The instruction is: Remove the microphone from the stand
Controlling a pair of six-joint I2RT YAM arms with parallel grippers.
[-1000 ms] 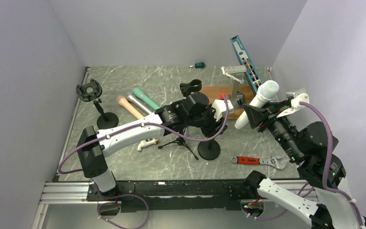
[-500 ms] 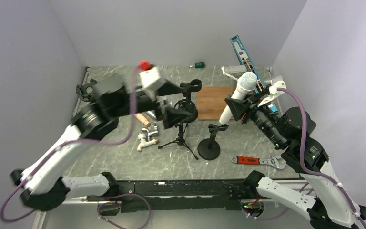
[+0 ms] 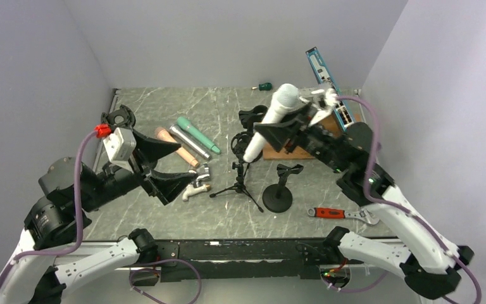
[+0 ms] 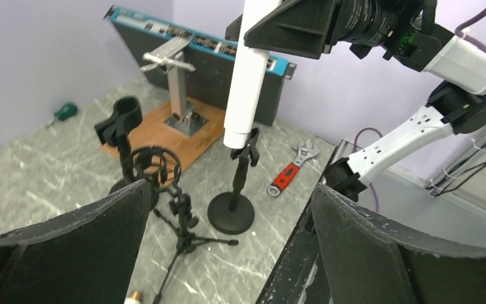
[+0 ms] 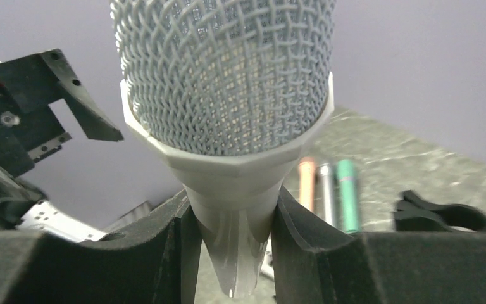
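Note:
A white microphone [image 3: 271,121] with a grey mesh head is clamped in my right gripper [image 3: 280,130], tilted head-up in the air above the middle of the table. It fills the right wrist view [image 5: 228,95], with the fingers [image 5: 319,253] pressed on its neck. In the left wrist view the microphone [image 4: 248,82] has its lower end just over the empty clip of the round-base stand [image 4: 231,212]. That stand [image 3: 278,193] is to the right of the tripod stand [image 3: 239,180]. My left gripper [image 3: 158,168] is open and empty at the near left.
Peach [image 3: 172,142], silver [image 3: 188,140] and green [image 3: 197,134] microphones lie at the back left. Another round-base stand [image 3: 140,158] is at the far left. A red-handled wrench [image 3: 345,214] lies near right. A wooden board [image 3: 294,144], blue rack unit [image 3: 329,82] and screwdriver [image 3: 264,86] are at the back.
My right arm has carried the white microphone from the right side leftward to the table's middle. My left arm has pulled back from the stands to the near left, its jaws open.

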